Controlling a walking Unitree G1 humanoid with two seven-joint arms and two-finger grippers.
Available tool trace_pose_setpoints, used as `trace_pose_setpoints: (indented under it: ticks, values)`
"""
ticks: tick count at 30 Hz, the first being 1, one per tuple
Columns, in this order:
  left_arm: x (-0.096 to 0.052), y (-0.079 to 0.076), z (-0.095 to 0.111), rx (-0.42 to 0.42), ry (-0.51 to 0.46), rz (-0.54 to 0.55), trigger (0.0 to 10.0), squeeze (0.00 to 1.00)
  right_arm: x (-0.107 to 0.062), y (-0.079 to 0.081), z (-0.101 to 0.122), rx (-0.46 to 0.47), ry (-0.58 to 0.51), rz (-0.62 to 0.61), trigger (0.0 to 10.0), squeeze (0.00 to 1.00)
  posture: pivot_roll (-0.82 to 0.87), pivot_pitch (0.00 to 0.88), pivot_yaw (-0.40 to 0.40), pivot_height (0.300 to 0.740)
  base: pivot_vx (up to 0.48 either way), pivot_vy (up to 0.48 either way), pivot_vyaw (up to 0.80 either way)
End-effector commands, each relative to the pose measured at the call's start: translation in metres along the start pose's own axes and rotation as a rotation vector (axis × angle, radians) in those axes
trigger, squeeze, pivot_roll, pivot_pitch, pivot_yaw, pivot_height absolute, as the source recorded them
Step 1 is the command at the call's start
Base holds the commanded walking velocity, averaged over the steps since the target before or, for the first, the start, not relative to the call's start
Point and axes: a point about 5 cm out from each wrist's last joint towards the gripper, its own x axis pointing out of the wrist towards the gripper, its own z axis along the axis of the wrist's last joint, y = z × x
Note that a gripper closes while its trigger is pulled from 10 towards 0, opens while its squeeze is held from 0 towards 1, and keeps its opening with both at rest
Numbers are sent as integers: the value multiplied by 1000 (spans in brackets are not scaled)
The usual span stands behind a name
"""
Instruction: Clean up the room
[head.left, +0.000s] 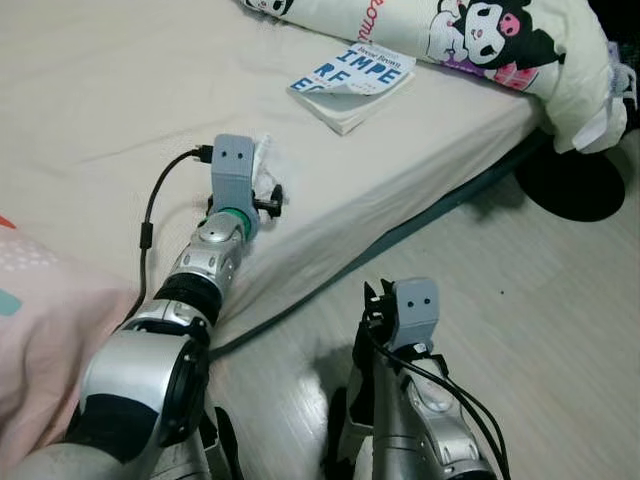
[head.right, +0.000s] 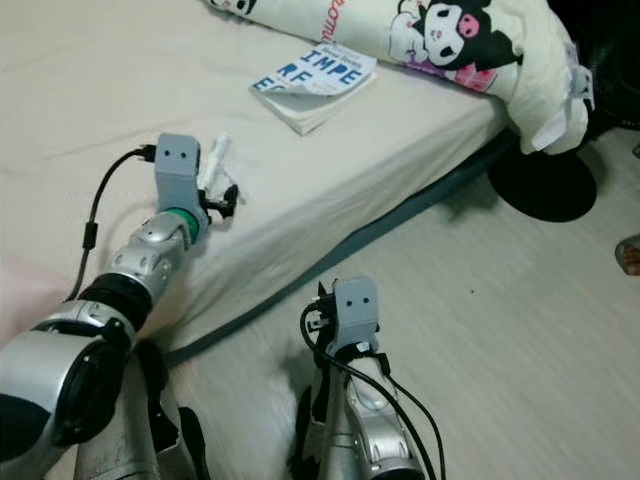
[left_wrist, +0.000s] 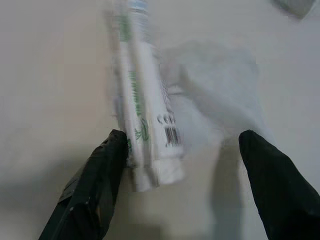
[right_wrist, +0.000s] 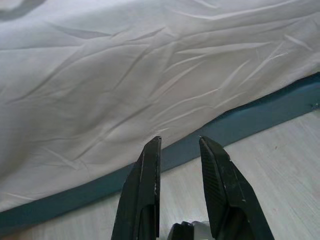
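We see a bed (head.left: 120, 80) under a cream sheet, its dark blue base (right_wrist: 260, 120) edging a pale wood floor (head.left: 560, 330). Along the head lies a long pillow (head.left: 500, 40) printed with a cartoon character. A pink blanket (head.left: 40, 320) covers one corner, and a round black stand (head.left: 570, 185) sits just beside the bed.

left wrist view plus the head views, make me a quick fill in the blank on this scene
1. The left gripper is ____ over the white tube.
2. The tube lies on the ____.
3. The book lies beside the long ____ with the cartoon print.
4. The right gripper points at the bed's edge above the ____.

Missing words: open; bed; pillow; floor
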Motion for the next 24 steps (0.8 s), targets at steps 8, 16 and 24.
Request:
trace_pose_setpoints:
  ticks: [8, 16, 24]
  values:
    - [3, -18, 9, -7, -24, -10, 10000, 0, -12, 6, -8, 9, 57, 11, 10000, 0, -79, 386, 60, 520, 0, 0, 0]
    - [2, -38, 6, 165, -80, 53, 10000, 0, -21, 8, -12, 17, 79, 7, 10000, 0, -87, 417, 65, 520, 0, 0, 0]
    - [1, -32, 7, 62, -75, 185, 10000, 0, -26, 12, -13, 23, 94, 10, 10000, 0, -83, 430, 68, 520, 0, 0, 0]
